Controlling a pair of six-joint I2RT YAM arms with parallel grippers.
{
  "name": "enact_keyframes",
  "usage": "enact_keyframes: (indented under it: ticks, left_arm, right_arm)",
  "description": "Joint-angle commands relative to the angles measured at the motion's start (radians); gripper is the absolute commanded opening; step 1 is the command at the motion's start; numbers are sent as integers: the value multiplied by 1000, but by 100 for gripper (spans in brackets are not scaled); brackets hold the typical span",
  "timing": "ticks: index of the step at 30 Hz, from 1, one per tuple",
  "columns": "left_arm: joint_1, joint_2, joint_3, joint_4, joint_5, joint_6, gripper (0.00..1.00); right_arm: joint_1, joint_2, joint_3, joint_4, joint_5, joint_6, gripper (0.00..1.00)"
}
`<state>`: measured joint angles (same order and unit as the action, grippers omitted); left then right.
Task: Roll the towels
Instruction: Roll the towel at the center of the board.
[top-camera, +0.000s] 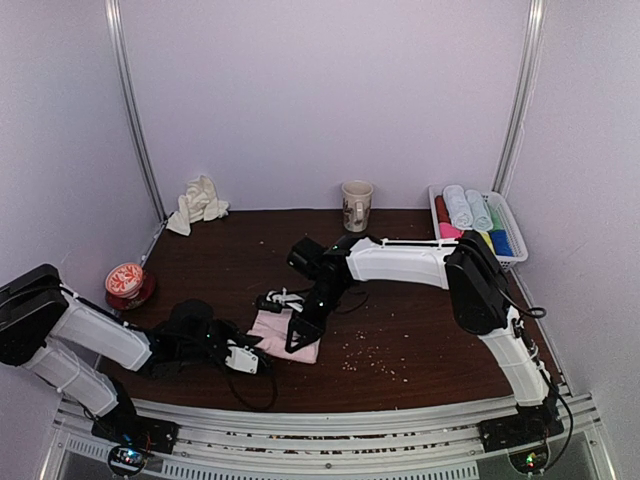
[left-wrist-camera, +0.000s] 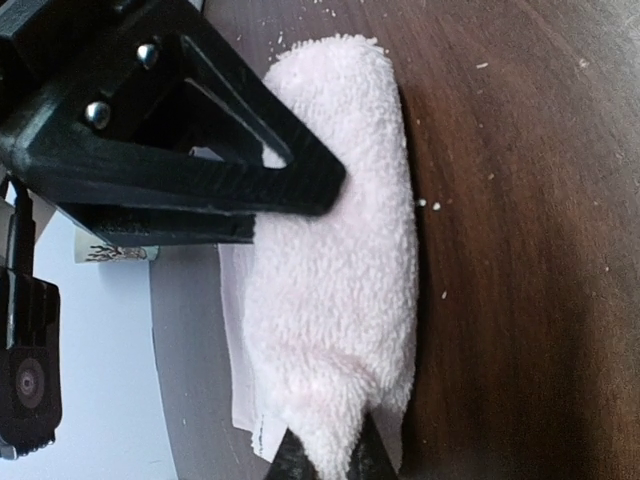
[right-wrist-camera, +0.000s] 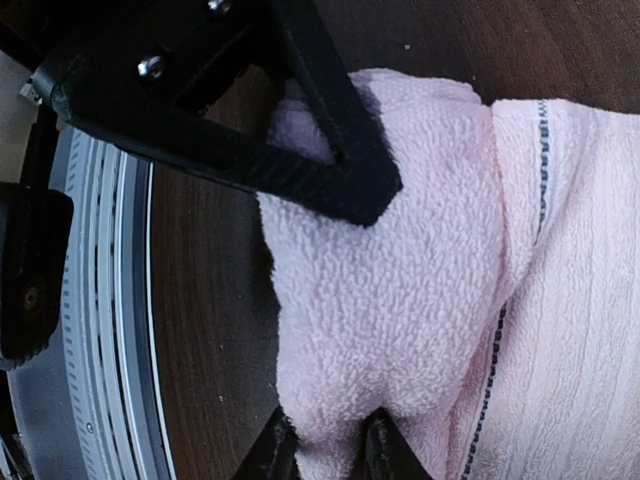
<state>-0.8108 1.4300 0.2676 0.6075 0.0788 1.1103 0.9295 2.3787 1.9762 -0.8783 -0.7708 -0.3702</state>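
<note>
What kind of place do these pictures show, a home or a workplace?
Probably a robot test booth. Plain pale walls close in one dark table, two robot arms are bolted to a metal rail at its near edge, and practice items lie about: a pink towel, a basket of rolled towels.

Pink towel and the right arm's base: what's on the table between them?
Just scattered pale crumbs on the bare dark table, between the pink towel and the right arm's base; the top view shows it.
</note>
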Motion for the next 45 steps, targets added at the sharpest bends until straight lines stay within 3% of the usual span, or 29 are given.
enact_keyframes:
  ticks: [1,5,11,20,25,35,45]
  left_arm:
    - [-4,-14,65,-186,35,-41,0]
    - [-4,-25,113,-340,63,-60,0]
    - [1,1,216,-540,98,-132,0]
    - [60,155,403,-754,185,-226,0]
    - [106,221,497,-848,263,-256,0]
    - [184,335,665,-1041,387,-276,0]
    - [228,459,789,-1167,444,-284,0]
  right_arm:
    - [1,-18,-52,-19,34,-5,28]
    - [-1,-99,-119,51,73,10,40]
    - [-1,-278,-260,175,198,29,49]
    - [50,-614,-695,568,493,14,62]
    - [103,-731,-915,794,663,-33,64]
    - [230,-764,-1132,1115,901,-203,68]
    - [303,-609,-1053,1177,1071,-297,70]
